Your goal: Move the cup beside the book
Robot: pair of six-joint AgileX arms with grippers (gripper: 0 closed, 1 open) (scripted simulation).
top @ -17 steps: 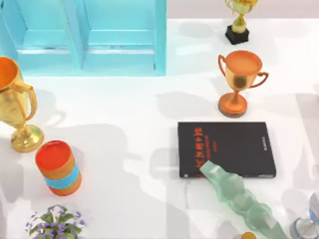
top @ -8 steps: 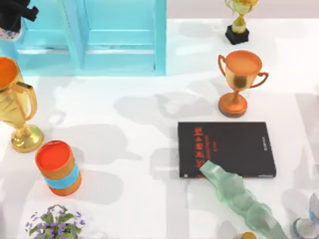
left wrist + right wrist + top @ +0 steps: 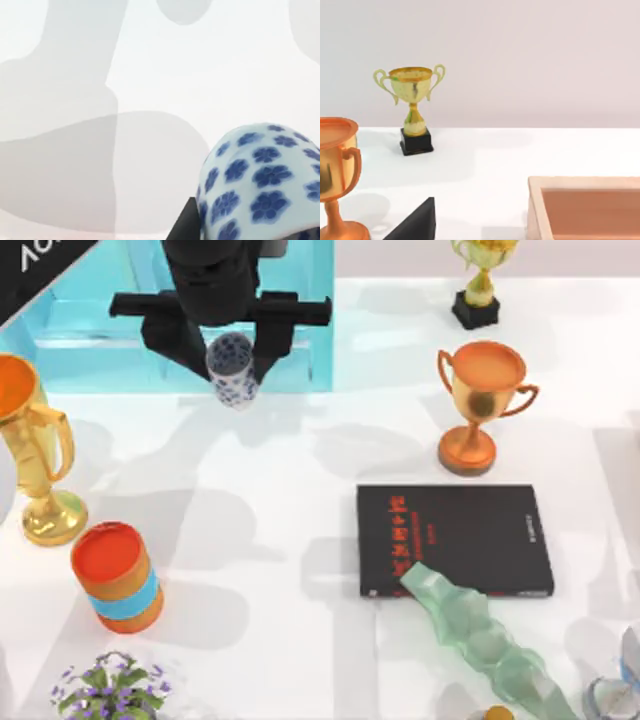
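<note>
The cup (image 3: 231, 369) is pinched by the left gripper (image 3: 229, 348) at upper left, well apart from the book (image 3: 455, 539).

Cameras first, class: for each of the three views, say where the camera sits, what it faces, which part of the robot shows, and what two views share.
Top view: above the table, looking down; the left claw is shut on the cup, high near the blue cabinet, far from the book.
Left wrist view: on the left arm, facing the white table; the cup sits close in front.
Right wrist view: on the right arm, looking across the table at a gold trophy.
Shared: the cup in the top and left wrist views.
</note>
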